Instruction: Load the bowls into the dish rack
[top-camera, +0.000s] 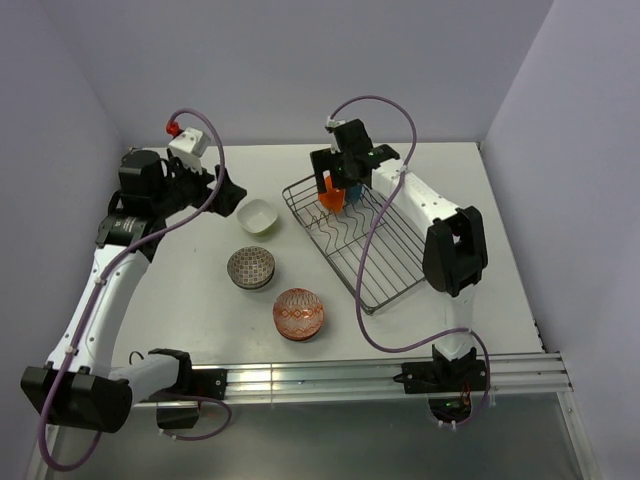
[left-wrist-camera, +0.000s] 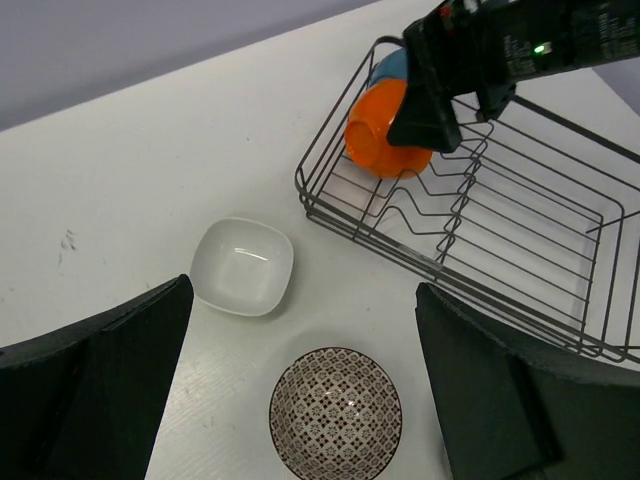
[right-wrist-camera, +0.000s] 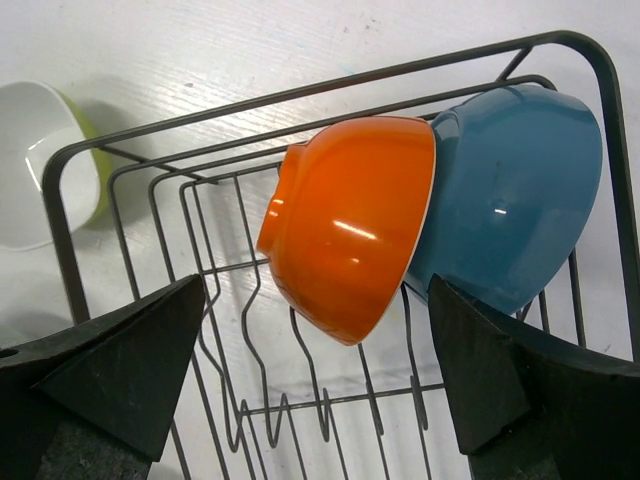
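The dish rack (top-camera: 372, 252) is a dark wire basket right of centre. An orange bowl (top-camera: 331, 197) stands on edge between the tines at its far end and leans on a blue bowl (top-camera: 353, 191). My right gripper (top-camera: 338, 185) hangs open just above them, with only the orange bowl (right-wrist-camera: 355, 225) between its fingers (right-wrist-camera: 110, 360), touching neither. My left gripper (top-camera: 232, 195) is open and empty above the table. A lime green bowl (left-wrist-camera: 242, 265), white inside, and a dark brown patterned bowl (left-wrist-camera: 336, 412) lie below it. No zigzag bowl is in view.
A red-orange patterned bowl (top-camera: 298, 313) sits upright on the table near the front, left of the rack's near end. Most of the rack's tine rows (left-wrist-camera: 520, 230) hold nothing. Purple cables loop above both arms. Grey walls close in the back and sides.
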